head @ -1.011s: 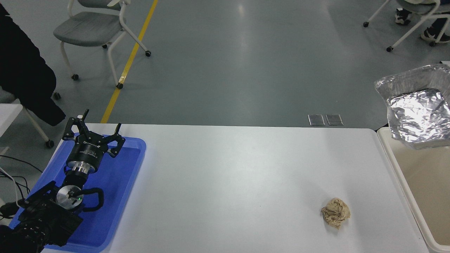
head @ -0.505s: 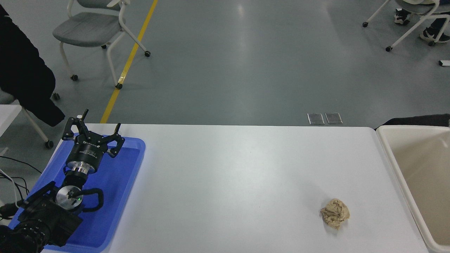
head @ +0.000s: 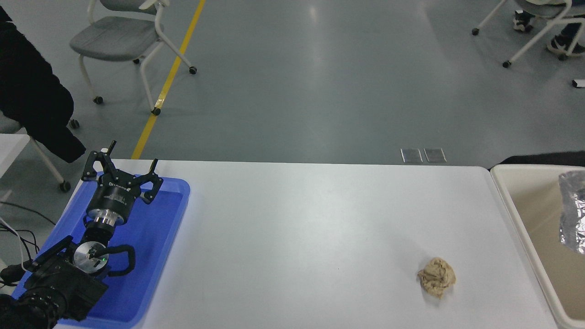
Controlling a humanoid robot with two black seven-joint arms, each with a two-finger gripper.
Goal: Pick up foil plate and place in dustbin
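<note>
in line with the dustbin (head: pixel 525 214) at the right edge of the view, the foil plate (head: pixel 573 210) shows only as a crinkled silver strip against the beige inner wall, cut off by the frame. whether it rests on the bin's floor, leans on a wall or hangs in the air cannot be told, because most of it is out of sight and nothing is seen holding it. so whether the placing step is done cannot be judged from this view either.

the dustbin stands hard against the right end of the white bench (head: pixel 320 237), its thick rim just beside the bench edge, which would let something carried across the bench top drop straight in. the crumpled tan paper ball (head: pixel 437 283) sits on the bench near the bin, apart from it, and is no part of this job.

the left hand (head: pixel 119 177) is parked at the lower left above the flat blue tray (head: pixel 160 256), its black fingers (head: pixel 97 163) spread wide and holding nothing. it touches nothing that can be seen. the right hand is out of view, so its opening cannot be told.

beyond the bench, grey chairs (head: pixel 119 39) stand on the floor, and a dark sleeve (head: pixel 32 96) of a person shows at the far left.
</note>
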